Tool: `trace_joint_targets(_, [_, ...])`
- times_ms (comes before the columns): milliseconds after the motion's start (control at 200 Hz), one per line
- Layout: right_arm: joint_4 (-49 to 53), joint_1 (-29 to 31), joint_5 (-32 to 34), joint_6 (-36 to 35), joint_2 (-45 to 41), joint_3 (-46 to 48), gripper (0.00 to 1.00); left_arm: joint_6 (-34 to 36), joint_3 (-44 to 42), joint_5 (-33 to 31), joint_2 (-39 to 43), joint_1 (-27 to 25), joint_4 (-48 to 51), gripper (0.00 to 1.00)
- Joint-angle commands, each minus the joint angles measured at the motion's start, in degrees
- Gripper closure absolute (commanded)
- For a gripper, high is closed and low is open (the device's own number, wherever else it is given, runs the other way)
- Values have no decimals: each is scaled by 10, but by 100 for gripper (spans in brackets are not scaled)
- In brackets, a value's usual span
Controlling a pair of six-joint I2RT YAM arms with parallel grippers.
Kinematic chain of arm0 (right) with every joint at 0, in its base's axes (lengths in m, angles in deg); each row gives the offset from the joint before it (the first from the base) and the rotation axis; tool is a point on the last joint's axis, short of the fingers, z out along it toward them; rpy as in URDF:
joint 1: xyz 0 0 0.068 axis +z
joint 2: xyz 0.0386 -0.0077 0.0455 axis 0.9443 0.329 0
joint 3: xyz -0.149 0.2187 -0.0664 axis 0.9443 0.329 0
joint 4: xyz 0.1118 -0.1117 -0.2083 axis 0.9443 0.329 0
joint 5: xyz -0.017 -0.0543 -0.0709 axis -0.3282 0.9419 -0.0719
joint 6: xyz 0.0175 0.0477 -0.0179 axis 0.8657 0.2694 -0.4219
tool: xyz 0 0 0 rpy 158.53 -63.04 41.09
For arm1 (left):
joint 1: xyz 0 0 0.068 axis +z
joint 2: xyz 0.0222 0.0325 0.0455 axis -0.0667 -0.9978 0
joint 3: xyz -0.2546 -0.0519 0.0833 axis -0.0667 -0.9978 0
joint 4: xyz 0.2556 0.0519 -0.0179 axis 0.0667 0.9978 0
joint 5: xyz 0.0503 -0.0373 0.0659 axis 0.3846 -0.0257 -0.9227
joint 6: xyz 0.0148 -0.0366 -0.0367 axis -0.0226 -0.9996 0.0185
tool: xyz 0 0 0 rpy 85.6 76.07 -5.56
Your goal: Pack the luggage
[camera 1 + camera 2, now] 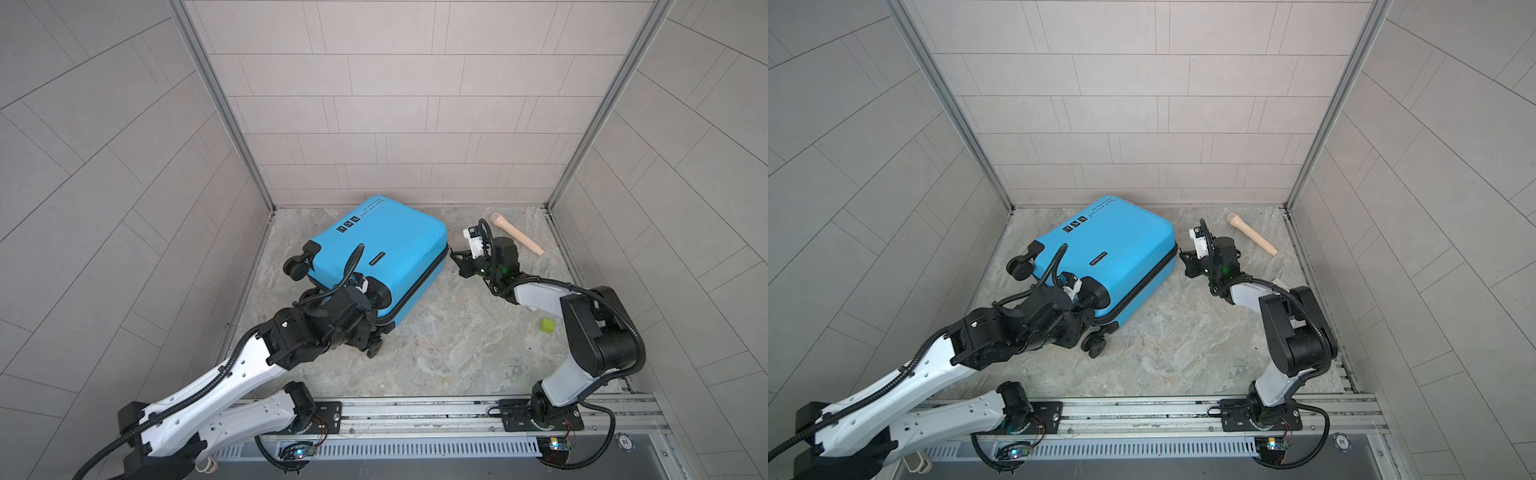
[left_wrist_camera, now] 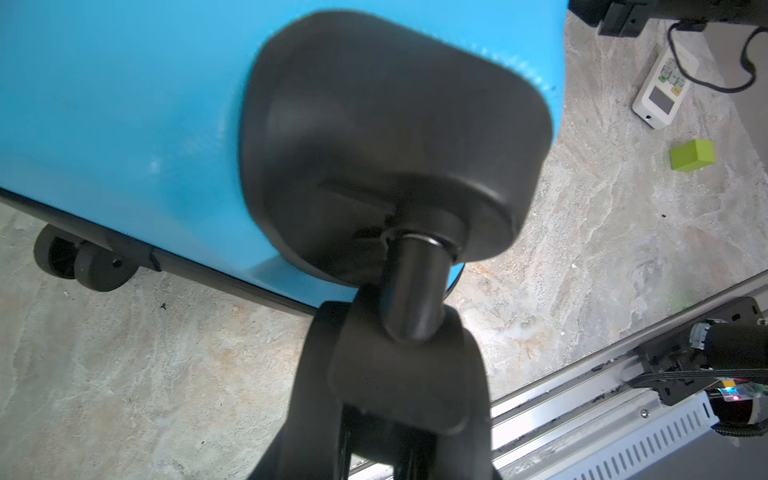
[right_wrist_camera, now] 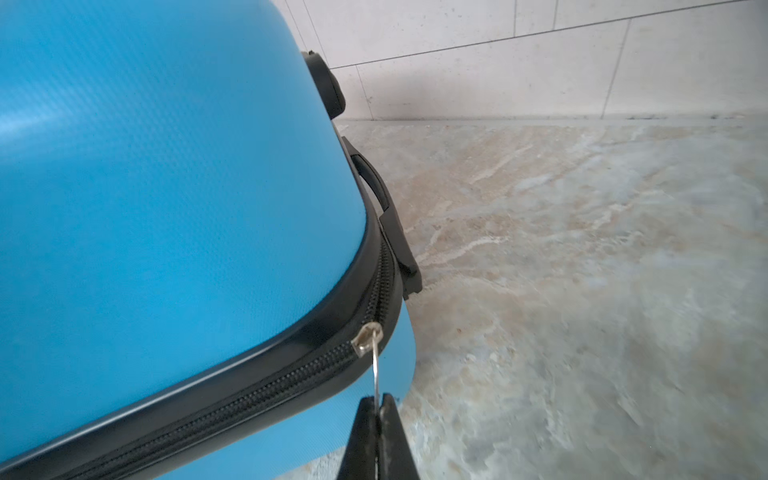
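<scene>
Right wrist view cuts off right gripper [image 3: 379,409] pinching zipper pull [image 3: 376,368].

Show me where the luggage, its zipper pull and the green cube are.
luggage [image 1: 386,245], in a top view, on the blue upper shell.
zipper pull [image 3: 365,338], right wrist view, on its silver slider body.
green cube [image 1: 547,325], in a top view, on its top face.

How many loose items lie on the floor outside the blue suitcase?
3: a beige peg near the back right corner, a green block farther forward on the right, and a white remote seen only in the left wrist view. Others may be hidden.
</scene>
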Motion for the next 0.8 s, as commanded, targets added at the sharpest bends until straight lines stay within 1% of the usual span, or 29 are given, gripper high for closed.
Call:
trace_joint_targets(0, [67, -30, 165, 14, -57, 27, 100, -77, 11, -223, 39, 27, 18, 100])
trace_joint_targets(85, [68, -17, 185, 13, -102, 64, 100, -77, -2, -247, 52, 34, -3, 100])
trace_joint_targets(105, [73, -12, 188, 11, -110, 68, 100, -62, -5, -250, 55, 36, -12, 100])
trace_joint_targets(155, [88, -2, 191, 5, -129, 77, 100, -52, -15, -257, 60, 41, -31, 100])
trace_joint_targets(255, [127, 22, 195, -9, -158, 84, 100, -31, -31, -243, 56, 49, -68, 100])
trace_joint_targets(350, [138, 31, 206, -17, -168, 86, 100, -30, -40, -233, 52, 49, -70, 100])
trace_joint_targets(410, [147, 30, 224, -13, -164, 86, 100, -34, -51, -224, 59, 49, -67, 100])
trace_joint_targets(485, [143, 30, 225, -15, -147, 78, 100, -39, -64, -208, 65, 49, -59, 100])
trace_joint_targets(510, [143, 30, 228, -15, -140, 72, 100, -40, -68, -203, 83, 49, -56, 100])
trace_joint_targets(640, [159, 29, 255, -9, -89, 24, 100, -47, -83, -184, 101, 49, -36, 100])
trace_joint_targets(796, [120, 29, 293, 15, -38, -15, 100, -39, -85, -143, 95, 50, -25, 100])
